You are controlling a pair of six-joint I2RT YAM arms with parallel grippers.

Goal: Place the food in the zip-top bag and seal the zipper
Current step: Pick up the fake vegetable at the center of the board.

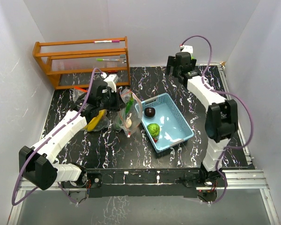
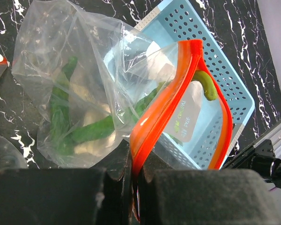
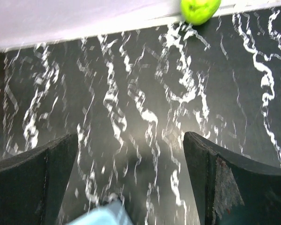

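On the marbled desk (image 1: 107,150), the zip-top bag (image 1: 131,110) is held near the middle by its unsealed zipper (image 2: 150,119) in the clenched left claw (image 2: 136,173), green food (image 2: 89,131) bagged, a purple ball (image 1: 150,112) and a lime ball (image 1: 153,130) left in the basket (image 1: 172,117), the right claw (image 3: 131,178) spread.

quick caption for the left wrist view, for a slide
Left gripper shut on the zipper, holding the bag open, green food inside, basket behind.

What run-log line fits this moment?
left fingers: shut on zipper | right fingers: open, empty | zip-top bag: pepper inside | basket: purple ball, green ball
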